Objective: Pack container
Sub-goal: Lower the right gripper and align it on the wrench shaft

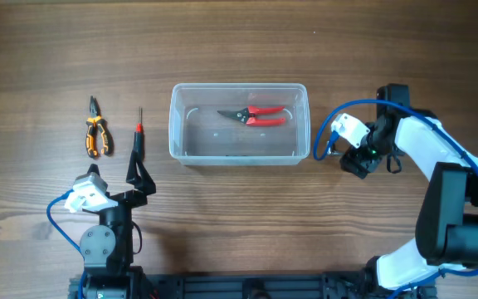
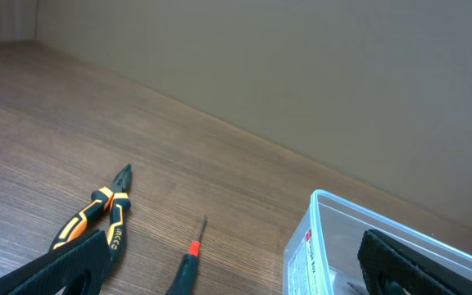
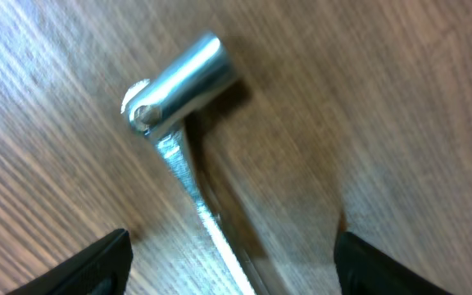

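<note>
Plainly container (image 1: 175, 124) holds red cutters (image 1: 256, 115); screwdriver (image 1: 138, 141), perhaps, lies nearby outside.

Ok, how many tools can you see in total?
4. Red-handled cutters lie inside the container; orange pliers and a screwdriver lie on the table left of it; a silver metal tool lies under the right hand. Others may be hidden.

Red-handled cutters (image 1: 254, 115) lie inside the container (image 1: 214, 139) (pliers (image 1: 95, 135) and screwdriver (image 1: 137, 139) rest outside, left).
</note>
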Available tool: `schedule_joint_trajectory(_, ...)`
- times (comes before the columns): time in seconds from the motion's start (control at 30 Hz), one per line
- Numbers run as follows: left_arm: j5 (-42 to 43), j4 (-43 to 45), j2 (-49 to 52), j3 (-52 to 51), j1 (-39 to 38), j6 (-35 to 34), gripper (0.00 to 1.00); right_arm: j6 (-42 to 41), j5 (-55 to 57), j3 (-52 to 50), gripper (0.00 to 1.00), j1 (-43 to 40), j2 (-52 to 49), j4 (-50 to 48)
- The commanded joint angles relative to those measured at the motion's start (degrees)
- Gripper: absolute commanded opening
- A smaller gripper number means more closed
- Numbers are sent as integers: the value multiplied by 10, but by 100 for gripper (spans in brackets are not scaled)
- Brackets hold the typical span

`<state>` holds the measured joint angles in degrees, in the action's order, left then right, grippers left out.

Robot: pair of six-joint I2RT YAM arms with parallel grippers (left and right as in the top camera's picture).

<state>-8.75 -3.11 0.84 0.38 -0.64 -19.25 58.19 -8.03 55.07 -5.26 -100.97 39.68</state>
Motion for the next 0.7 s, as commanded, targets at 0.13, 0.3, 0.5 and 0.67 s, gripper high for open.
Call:
schedule_joint_trajectory(0.13, -5, -1, -3, 0, -3, -7, 100, 3, -14, -27, 76, -1, -9, -19)
schedule_joint_trajectory(0.3, -5, -1, -3, 0, -3, -7, 100, 1, -14, -27, 63, -1, -9, -24)
schedule_joint_trajectory(0.5, -5, -1, -3, 0, -3, -7, 100, -59, -14, -27, 32, -1, -9, -50)
schedule_joint_trajectory(0.67, -5, -1, -3, 0, -3, -7, 100, -62, -14, -27, 31, -1, -9, -59)
